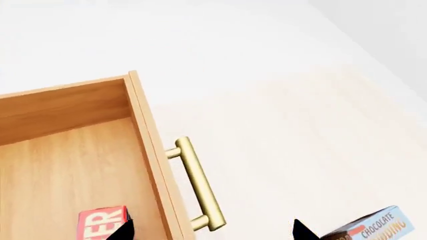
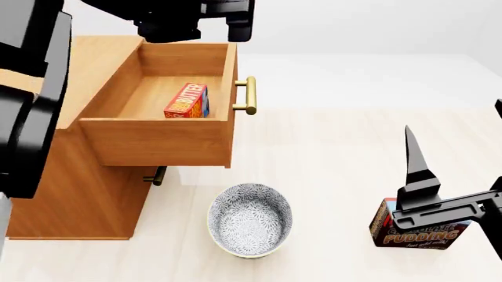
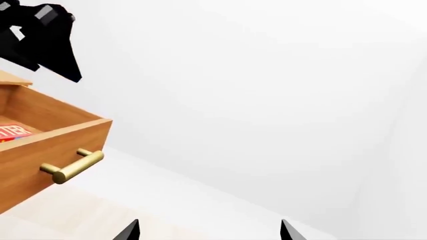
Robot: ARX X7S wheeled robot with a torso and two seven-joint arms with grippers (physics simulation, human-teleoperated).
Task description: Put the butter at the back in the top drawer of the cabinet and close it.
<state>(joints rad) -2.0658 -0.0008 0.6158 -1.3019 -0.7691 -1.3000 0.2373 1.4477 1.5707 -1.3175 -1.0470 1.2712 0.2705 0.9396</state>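
Lying in the open top drawer point(image 2: 157, 141), butter point(image 2: 187, 101) long axis front-to-back, left gripper point(image 1: 210, 231) and right gripper point(image 3: 208, 230) spread, empty.

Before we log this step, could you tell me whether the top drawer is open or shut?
Open: the top drawer juts out from the cabinet, butter visible inside.

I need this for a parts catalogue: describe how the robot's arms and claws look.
Both arms are matte black and blocky, with no cables or markings visible. The left arm is built from broad, flat-sided segments. The right claw has a thin, tapering, pointed black finger on an angular black bracket. The left claw shows only dark pointed tips.
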